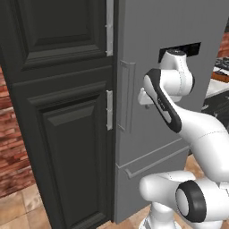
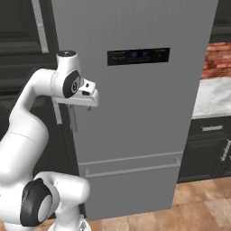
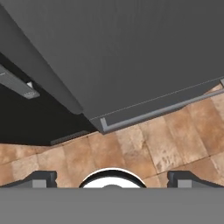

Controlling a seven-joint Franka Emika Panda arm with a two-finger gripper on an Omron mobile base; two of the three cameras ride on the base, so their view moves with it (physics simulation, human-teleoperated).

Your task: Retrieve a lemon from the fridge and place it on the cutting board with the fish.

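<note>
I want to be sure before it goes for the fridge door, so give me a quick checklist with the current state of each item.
1. Gripper open: ok.
2. Gripper empty: ok.
3. Fridge door shut, needs opening: not ok.
4. Vertical handle unobstructed: ok.
5. Fingers around the handle: not ok, hand points down at the floor.
6. Lemon inside: cannot tell.

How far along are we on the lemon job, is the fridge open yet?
Nothing looks done yet. The tall matte-grey fridge is shut, its long grey vertical handle untouched. In hand: the white arm's two-finger gripper is open and empty, close in front of the fridge door and pointing down at the floor. Left: open the door, take the lemon, carry it to the cutting board.
</note>
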